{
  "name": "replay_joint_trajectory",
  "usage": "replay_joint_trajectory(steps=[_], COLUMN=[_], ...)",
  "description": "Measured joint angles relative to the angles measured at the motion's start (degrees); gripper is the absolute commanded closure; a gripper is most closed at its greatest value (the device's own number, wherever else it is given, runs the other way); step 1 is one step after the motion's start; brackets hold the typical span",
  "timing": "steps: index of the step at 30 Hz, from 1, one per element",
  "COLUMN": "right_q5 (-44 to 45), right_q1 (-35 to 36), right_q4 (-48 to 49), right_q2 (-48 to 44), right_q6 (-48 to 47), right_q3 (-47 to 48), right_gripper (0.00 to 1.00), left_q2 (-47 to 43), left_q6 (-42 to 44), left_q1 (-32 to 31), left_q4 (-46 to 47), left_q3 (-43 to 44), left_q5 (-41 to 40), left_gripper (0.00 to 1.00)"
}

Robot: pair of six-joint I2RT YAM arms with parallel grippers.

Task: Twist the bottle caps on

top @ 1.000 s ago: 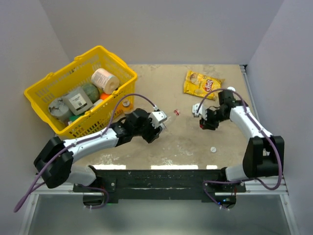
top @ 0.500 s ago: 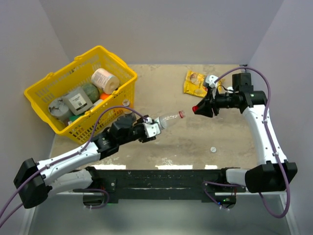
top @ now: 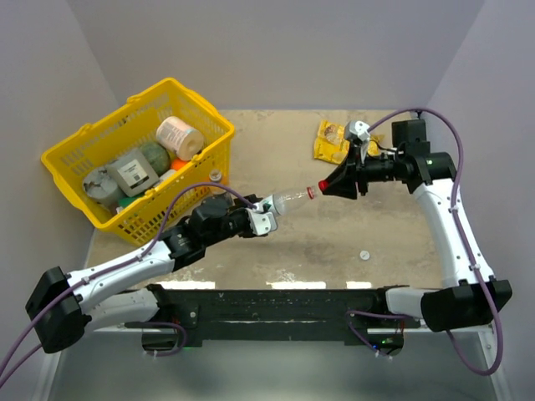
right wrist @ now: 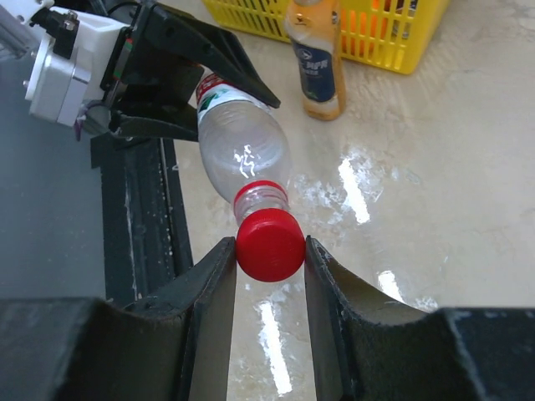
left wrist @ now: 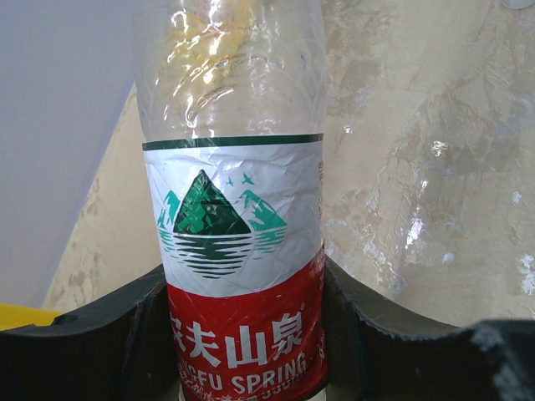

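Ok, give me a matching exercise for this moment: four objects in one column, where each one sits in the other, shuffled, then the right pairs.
1. red cap
2. water bottle
3. white cap
4. yellow snack bag

A. lying loose on the near part of the table
B. clamped in the left gripper
C. lying at the table's far end
D. pinched in the right gripper, at the bottle's mouth

Pairs: 1-D, 2-B, 3-A, 4-C

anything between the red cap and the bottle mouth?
Nothing visible. The right claw holds the red cap right against the mouth of the bottle; the left claw grips the bottle at its label.
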Motion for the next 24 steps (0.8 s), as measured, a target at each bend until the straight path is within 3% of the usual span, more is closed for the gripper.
replay_joint_trajectory(steps=[24], right_q5=[4.26], right_q1=[6.01], right_q4=[10.71], right_q2=[-2.23], right_q6=[6.86], right_q3=[-5.77], right_gripper=[0.63], left_q2=[1.01], left_q6=[-0.07], left_q1=[-1.01], left_q4=[-0.22], left_q3=[0.81], left_q5=[-1.75], left_gripper=[1.0])
